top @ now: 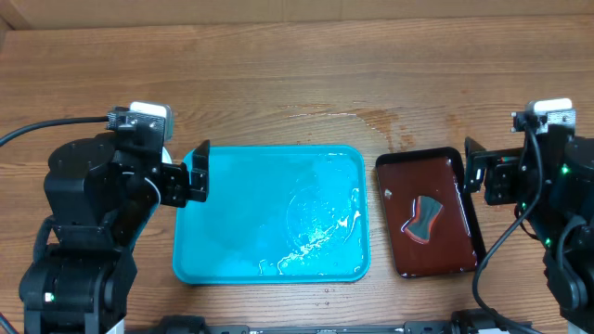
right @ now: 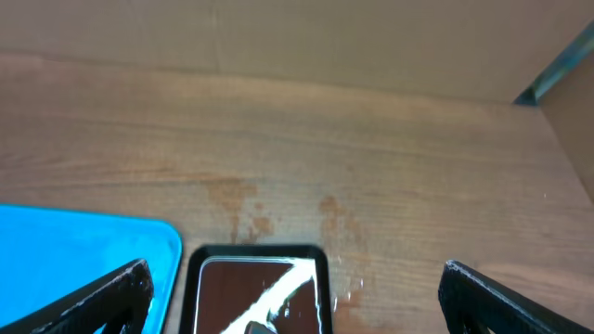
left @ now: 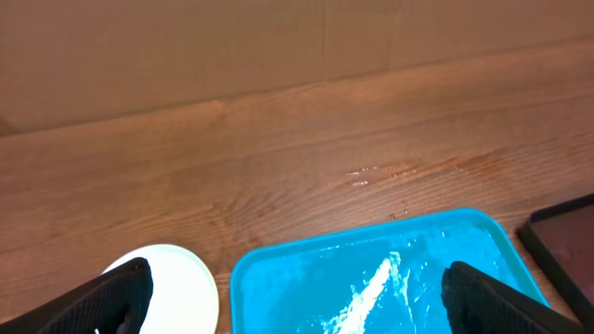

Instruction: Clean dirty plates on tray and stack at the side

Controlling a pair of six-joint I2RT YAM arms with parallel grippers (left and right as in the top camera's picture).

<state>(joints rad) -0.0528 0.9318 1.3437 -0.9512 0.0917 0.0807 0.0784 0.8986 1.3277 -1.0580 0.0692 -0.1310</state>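
Tray (top: 232, 232): turquoise, mid-table, carrying no plate, only wet streaks toward its right edge.
Dark tray (top: 445, 181): just beside the tray's right edge, with a small sponge-like piece (top: 424, 218) in it that is hard to identify.
Plates (left: 172, 288): one pale rim lies on the table just off the tray's left edge. From overhead the arm covers it, so the stack's count cannot be told.
Left gripper (left: 295, 301): jaws wide and empty. It is best lifted straight up, clear of the stack.
Right gripper (right: 292, 297): jaws wide and empty, by the dark tray's right edge.

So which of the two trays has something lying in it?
The smaller dark brown tray, holding a red-and-grey object; the turquoise tray holds only wet streaks.
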